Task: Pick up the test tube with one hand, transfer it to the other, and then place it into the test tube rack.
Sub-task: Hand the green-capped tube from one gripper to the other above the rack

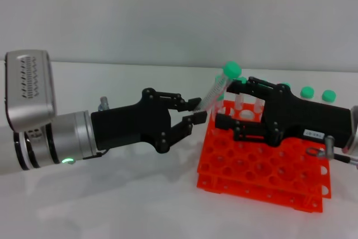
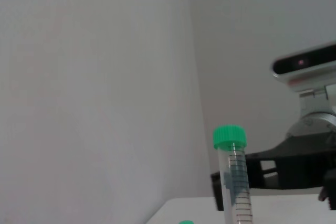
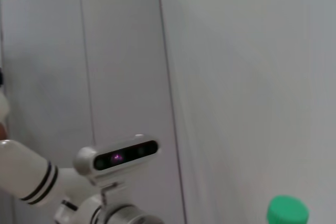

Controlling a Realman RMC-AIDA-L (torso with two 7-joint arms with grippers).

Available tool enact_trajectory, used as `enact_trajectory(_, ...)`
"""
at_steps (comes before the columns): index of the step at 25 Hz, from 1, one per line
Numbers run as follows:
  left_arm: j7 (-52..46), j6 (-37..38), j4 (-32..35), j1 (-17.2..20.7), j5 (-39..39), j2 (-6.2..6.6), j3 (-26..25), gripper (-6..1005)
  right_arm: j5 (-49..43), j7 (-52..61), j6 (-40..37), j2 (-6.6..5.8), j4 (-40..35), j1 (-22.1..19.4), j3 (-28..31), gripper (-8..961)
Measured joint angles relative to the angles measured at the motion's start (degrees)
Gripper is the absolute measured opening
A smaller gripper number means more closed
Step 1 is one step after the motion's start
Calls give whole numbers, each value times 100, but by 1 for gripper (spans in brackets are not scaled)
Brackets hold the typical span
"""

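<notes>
The test tube (image 1: 217,90) is slim and clear with a round green cap and leans over the rack's near-left corner, cap uppermost. My left gripper (image 1: 197,110), black on a silver wrist with a green light, is shut on the tube's lower end. My right gripper (image 1: 226,103), black with a small white label, is open; its fingertips sit just right of the tube, one near the cap, one lower. The orange-red rack (image 1: 263,166) stands under it. The tube also shows in the left wrist view (image 2: 234,182), and its cap in the right wrist view (image 3: 286,211).
Several other green-capped tubes (image 1: 307,91) stand in the rack's far rows. The white table (image 1: 112,200) stretches left and in front of the rack. A grey wall stands behind. The right gripper's body (image 2: 283,169) shows behind the tube in the left wrist view.
</notes>
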Motion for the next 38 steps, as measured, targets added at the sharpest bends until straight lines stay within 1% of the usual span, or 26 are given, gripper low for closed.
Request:
enact_trajectory(7, 153, -221, 181, -17, 176, -1, 0, 221, 35, 3, 159, 61, -76, 99, 11, 846)
enact_trajectory(10, 164, -267, 188, -21, 183, -1, 0, 223, 14, 7, 214, 112, -139, 117, -8, 845)
enact_trajectory(14, 197, -269, 190, -21, 183, 0, 0, 224, 11, -13, 322, 125, -153, 118, -18, 845)
enact_trajectory(25, 253, -241, 190, -29, 153, 17, 0, 229, 4, -80, 520, 166, -153, 93, -2, 650)
enact_trajectory(30, 313, -241, 190, -29, 134, 18, -5, 231, 3, -99, 521, 174, -161, 80, 2, 486)
enact_trajectory(33, 317, -241, 190, -29, 127, 18, -9, 232, 3, -131, 522, 174, -166, 67, 6, 428)
enact_trajectory(38, 318, -250, 190, -29, 127, 17, -9, 234, 3, -173, 526, 173, -170, 67, -1, 247)
